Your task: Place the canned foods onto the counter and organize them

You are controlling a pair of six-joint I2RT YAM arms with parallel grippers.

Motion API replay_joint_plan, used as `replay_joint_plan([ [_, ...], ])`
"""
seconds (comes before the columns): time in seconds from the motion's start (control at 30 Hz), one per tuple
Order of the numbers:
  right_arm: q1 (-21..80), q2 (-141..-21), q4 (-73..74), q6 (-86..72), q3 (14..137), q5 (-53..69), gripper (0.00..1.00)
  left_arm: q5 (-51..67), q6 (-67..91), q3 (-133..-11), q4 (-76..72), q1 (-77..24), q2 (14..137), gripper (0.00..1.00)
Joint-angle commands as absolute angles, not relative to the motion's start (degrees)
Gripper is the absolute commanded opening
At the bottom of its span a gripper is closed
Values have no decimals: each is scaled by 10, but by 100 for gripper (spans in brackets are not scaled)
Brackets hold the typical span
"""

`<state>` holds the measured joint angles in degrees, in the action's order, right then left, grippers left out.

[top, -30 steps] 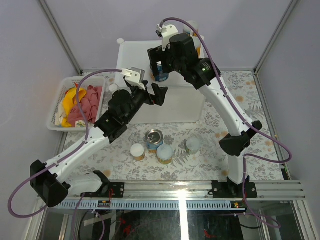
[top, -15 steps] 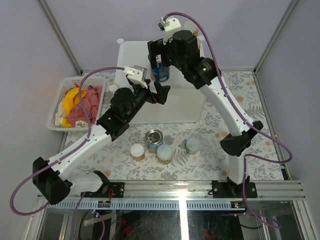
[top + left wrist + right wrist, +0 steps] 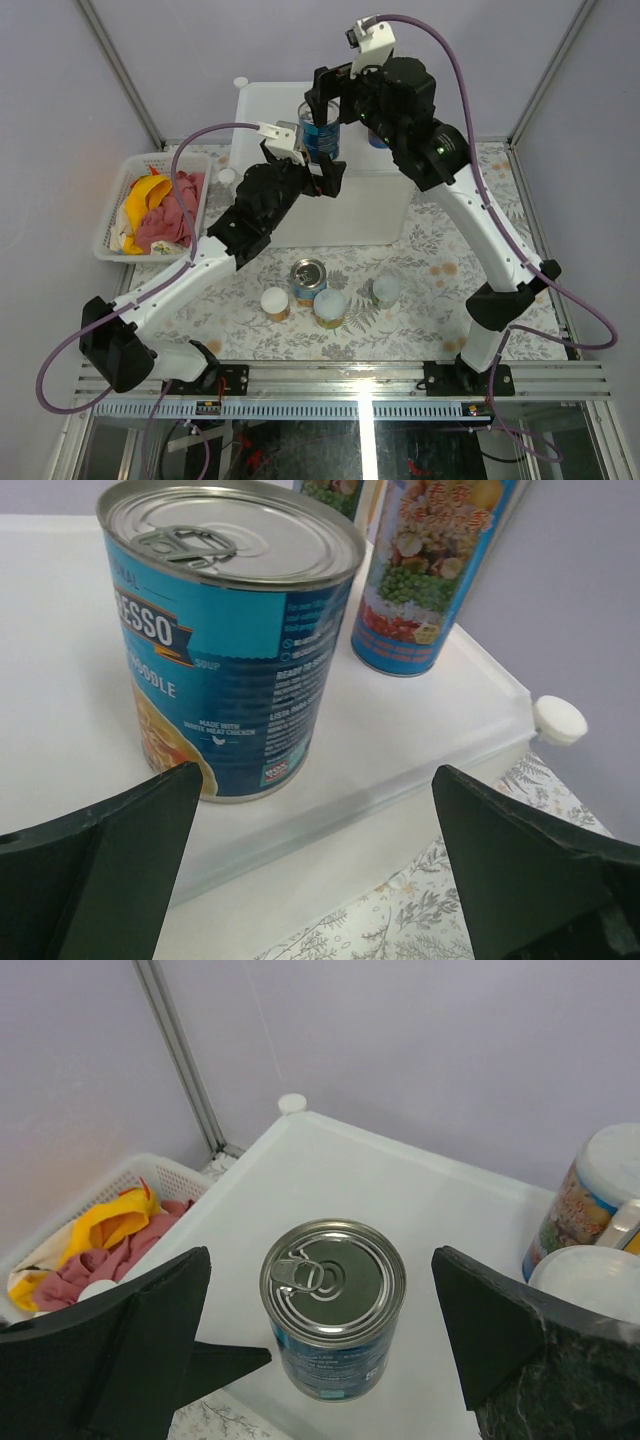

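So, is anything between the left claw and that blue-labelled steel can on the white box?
Nothing visible. The blue-labelled steel can stands on the white plastic box directly before the open left gripper, unobstructed.

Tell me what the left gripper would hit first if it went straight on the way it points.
Probably the blue soup can on the white box: it stands ahead of the open left gripper, a little left of centre. Running low, it might catch the box's edge first.

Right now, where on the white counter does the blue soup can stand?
In the top view the blue soup can stands upright near the front edge of the counter, the tall canisters to its right.
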<state>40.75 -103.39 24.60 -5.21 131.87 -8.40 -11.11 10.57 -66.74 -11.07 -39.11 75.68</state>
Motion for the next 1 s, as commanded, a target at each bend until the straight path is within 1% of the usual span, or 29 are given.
replay_joint_plan([
  [0.0,407,-981,183,-59,1290,-65,100,-147,111,-691,-155,-382,773,98],
  [0.23,408,-910,135,-70,1207,-46,100,-165,106,-711,-163,-371,802,98],
  [0.4,409,-870,131,-70,1170,-39,100,-167,102,-723,-181,-368,826,97],
  [0.67,409,-784,121,-73,1080,-41,100,-179,101,-741,-195,-368,861,90],
  [0.9,410,-711,112,-76,1006,-57,100,-188,107,-759,-204,-368,891,81],
  [0.97,409,-695,112,-78,989,-61,100,-194,111,-763,-210,-368,899,80],
])
